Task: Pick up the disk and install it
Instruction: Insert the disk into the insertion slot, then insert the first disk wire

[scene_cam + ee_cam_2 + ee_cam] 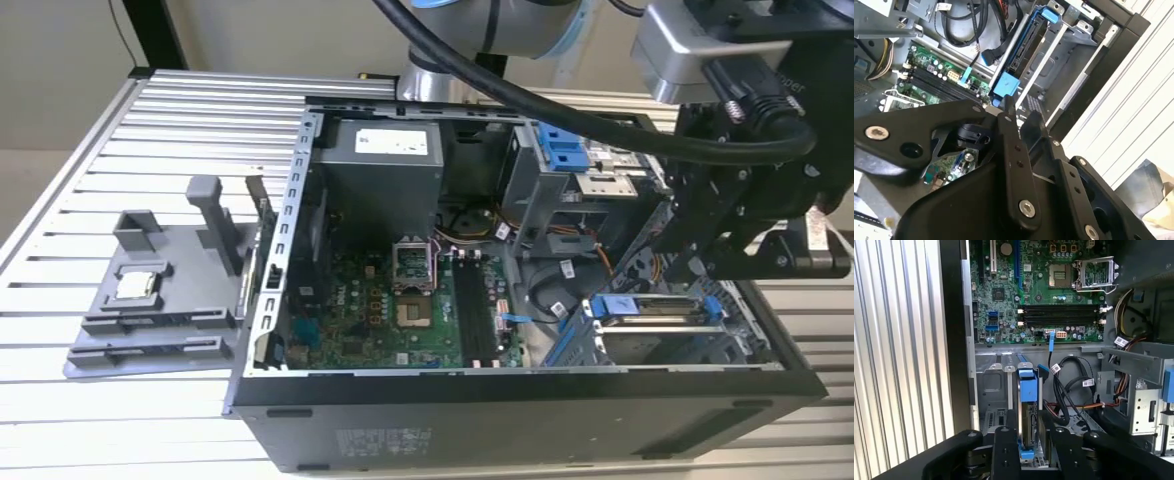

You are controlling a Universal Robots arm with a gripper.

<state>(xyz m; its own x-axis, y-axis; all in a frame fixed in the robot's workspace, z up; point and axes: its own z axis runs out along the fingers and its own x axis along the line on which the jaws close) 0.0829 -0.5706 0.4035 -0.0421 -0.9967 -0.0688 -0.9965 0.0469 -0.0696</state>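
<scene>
1 gripper (pixel 1030 432) hangs at the disk (pixel 1027 405) in the drive bay (pixel 991 387); its grip is open

A table (pixel 147 130) of pale, ribbed metal slats is carrying everything here, its grooves catching the light. The same slats are showing beside the case wall in the first wrist view (pixel 899 340) and the second wrist view (pixel 1146 100). A black computer case (pixel 534 425) is lying on its side on the table with its open side facing up. Just beside it, toward the exterior view's left, a grey plastic fixture (pixel 127 345) is sitting flat on the slats.
</scene>
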